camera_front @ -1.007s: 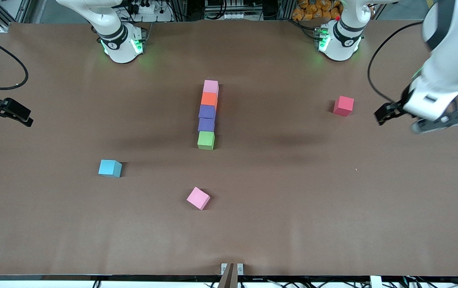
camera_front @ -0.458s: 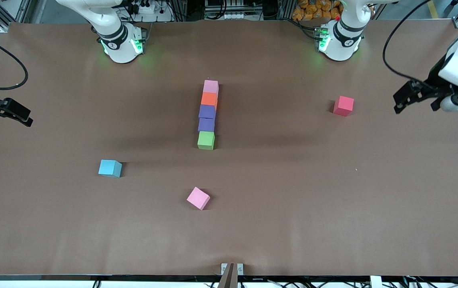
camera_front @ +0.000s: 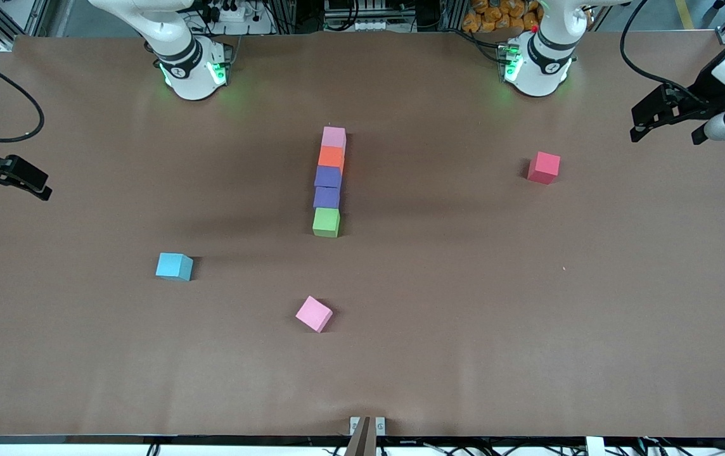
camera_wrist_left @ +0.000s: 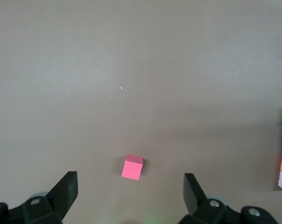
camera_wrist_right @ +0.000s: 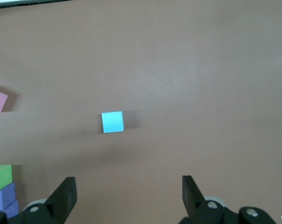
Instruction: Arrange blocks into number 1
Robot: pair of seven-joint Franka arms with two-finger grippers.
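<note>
**Five blocks in a line at mid-counter, both end effectors wide and empty**

Five blocks lie edge to edge in one straight column on the brown counter (camera_front: 527, 316), near its middle. The light pink block (camera_front: 333, 136) sits farthest from the front camera, then the orange block (camera_front: 331, 156), the first purple block (camera_front: 327, 177), the second purple block (camera_front: 326, 197) and the green block (camera_front: 326, 221), which is nearest the camera. Each touches its neighbour.

Three blocks lie apart from the column. The red block (camera_front: 544, 167) rests toward the left arm's end of the counter, about level with the orange block. The cyan block (camera_front: 173, 266) lies toward the right arm's end, nearer the camera than the green block. The loose pink block (camera_front: 314, 313) is nearest the camera of all, turned at an angle to the column.

The left end effector (camera_front: 667, 123) hangs over the left arm's end of the counter, jaws spread wide and holding nothing; its wrist view shows the red block between the fingers, down on the counter. The right end effector (camera_front: 17, 177) hangs over the right arm's end, also wide and empty, with the cyan block below it in its wrist view.
</note>
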